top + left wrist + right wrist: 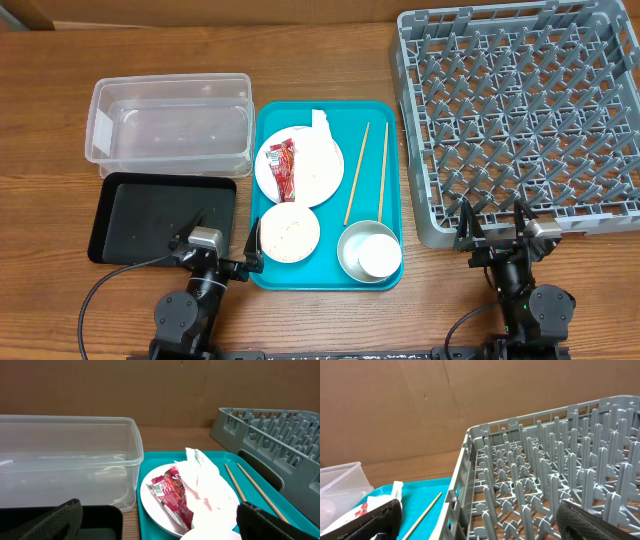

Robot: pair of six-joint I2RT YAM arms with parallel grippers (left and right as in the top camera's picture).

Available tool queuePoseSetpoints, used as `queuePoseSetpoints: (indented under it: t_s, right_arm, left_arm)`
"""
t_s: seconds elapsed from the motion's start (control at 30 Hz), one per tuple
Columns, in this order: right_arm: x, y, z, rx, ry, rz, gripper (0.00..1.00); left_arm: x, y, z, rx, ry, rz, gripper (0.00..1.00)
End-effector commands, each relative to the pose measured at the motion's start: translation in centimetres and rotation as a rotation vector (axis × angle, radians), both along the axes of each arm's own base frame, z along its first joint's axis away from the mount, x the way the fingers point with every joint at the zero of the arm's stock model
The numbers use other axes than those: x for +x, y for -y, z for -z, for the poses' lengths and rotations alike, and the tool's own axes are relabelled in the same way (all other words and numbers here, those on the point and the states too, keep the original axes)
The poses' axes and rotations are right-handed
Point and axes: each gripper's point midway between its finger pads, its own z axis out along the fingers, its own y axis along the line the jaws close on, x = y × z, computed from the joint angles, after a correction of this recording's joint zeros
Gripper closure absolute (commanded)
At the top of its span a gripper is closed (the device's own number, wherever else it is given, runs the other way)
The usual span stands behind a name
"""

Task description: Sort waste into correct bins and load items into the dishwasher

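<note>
Our left pincer is wide open and holds nothing. Just ahead of it we see a red packet on a white plate, whose near edge is cut off. Our right pincer, open and empty too, faces the grey rack.

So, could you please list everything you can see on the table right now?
tub: one, clear, back left
black tray: one, black, in front of the tub
teal tray: one, teal, centre
plate: one, white, on the teal tray
sauce packet: one, red, on the plate
napkin: one, white, at the plate's far edge
white bowl: one, white, holding rice grains, teal tray front
greyish bowl: one, beside it
cup: one, white, inside the greyish bowl
chopsticks: two, wooden, right of the plate
dish rack: one, grey, right
left gripper: black, open
right gripper: black, open
</note>
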Motion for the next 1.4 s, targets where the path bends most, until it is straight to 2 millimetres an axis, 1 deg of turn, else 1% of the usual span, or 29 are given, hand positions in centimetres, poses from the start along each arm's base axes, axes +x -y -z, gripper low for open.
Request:
queuePoseSetpoints:
  t_s: [0.0, 0.03, 0.17, 0.23, 0.33, 0.43, 0.47, 0.53, 0.57, 0.63, 0.77, 0.8, 0.9, 1.03, 1.07, 1.13, 1.17, 1.2, 1.23, 1.3, 1.33, 1.37]
  right_arm:
    - [0.0, -0.2, 0.1, 0.004, 0.005, -0.013, 0.00]
    - [-0.1, -0.6, 0.0, 0.004, 0.009, -0.037, 0.00]
    - [-1.2, -4.6, -1.1, -0.002, 0.055, -0.278, 0.00]
    - [-1.9, -5.9, -1.4, 0.021, 0.054, -0.365, 0.00]
    - [-2.6, -6.7, -2.5, 0.117, 0.023, -0.414, 0.00]
    - [-3.4, -6.9, -4.8, 0.131, 0.026, -0.429, 0.00]
    - [-3.8, -6.9, -5.8, 0.130, 0.028, -0.428, 0.00]
    - [-4.6, -6.7, -7.9, 0.134, 0.016, -0.409, 0.00]
    - [-5.0, -6.5, -9.0, 0.138, -0.002, -0.396, 0.00]
    - [-5.7, -6.5, -11.0, 0.134, -0.054, -0.388, 0.00]
    - [-6.3, -6.7, -14.0, 0.163, -0.196, -0.386, 0.00]
    - [-6.2, -6.7, -14.7, 0.170, -0.239, -0.384, 0.00]
    - [-5.3, -6.6, -16.0, 0.165, -0.348, -0.380, 0.00]
    - [-3.5, -6.6, -17.0, 0.178, -0.468, -0.379, 0.00]
    - [-2.9, -6.6, -17.3, 0.182, -0.486, -0.374, 0.00]
    - [-2.2, -7.0, -17.5, 0.222, -0.521, -0.398, 0.00]
    - [-2.3, -7.6, -16.8, 0.254, -0.571, -0.430, 0.00]
    - [-2.3, -7.9, -16.6, 0.265, -0.587, -0.452, 0.00]
    - [-2.1, -8.1, -16.5, 0.266, -0.595, -0.463, 0.00]
    - [-2.0, -8.1, -15.5, 0.281, -0.645, -0.458, 0.00]
    - [-2.1, -8.1, -15.2, 0.284, -0.662, -0.455, 0.00]
    - [-2.2, -8.0, -15.0, 0.284, -0.674, -0.452, 0.00]
  left_arm:
    - [0.0, 0.0, 0.1, -0.007, -0.001, 0.001, 0.00]
    - [0.0, 0.0, 0.1, -0.007, -0.001, 0.001, 0.00]
    - [0.0, 0.0, 0.1, -0.007, -0.001, 0.001, 0.00]
    - [0.0, 0.0, -0.1, -0.009, 0.008, 0.001, 0.00]
    - [0.0, 0.3, -0.7, -0.024, 0.028, 0.020, 0.00]
    - [-0.3, 1.3, -0.7, -0.069, 0.014, 0.073, 0.00]
    - [-0.5, 1.9, -1.1, -0.109, 0.021, 0.112, 0.00]
    - [-1.1, 3.5, -2.7, -0.164, 0.059, 0.212, 0.00]
    - [-1.6, 4.3, -3.8, -0.188, 0.085, 0.265, 0.00]
    - [-2.4, 4.9, -6.2, -0.243, 0.121, 0.317, 0.00]
    - [-3.5, 4.4, -10.4, -0.264, 0.128, 0.304, 0.00]
    - [-3.8, 4.1, -11.5, -0.264, 0.108, 0.286, 0.00]
    - [-4.5, 3.7, -13.8, -0.258, 0.006, 0.255, 0.00]
    - [-4.6, 4.1, -15.6, -0.236, -0.221, 0.251, 0.00]
    - [-4.6, 4.8, -16.0, -0.222, -0.302, 0.287, 0.00]
    - [-4.9, 6.1, -17.1, -0.178, -0.381, 0.375, 0.00]
    - [-4.9, 6.8, -17.7, -0.151, -0.416, 0.419, 0.00]
    - [-4.7, 6.9, -18.0, -0.149, -0.432, 0.425, 0.00]
    - [-4.5, 7.4, -18.5, -0.183, -0.459, 0.446, 0.00]
    - [-4.1, 9.4, -19.7, -0.240, -0.489, 0.567, 0.00]
    - [-4.0, 10.2, -19.7, -0.253, -0.500, 0.618, 0.00]
    - [-3.7, 10.9, -19.3, -0.262, -0.533, 0.655, 0.00]
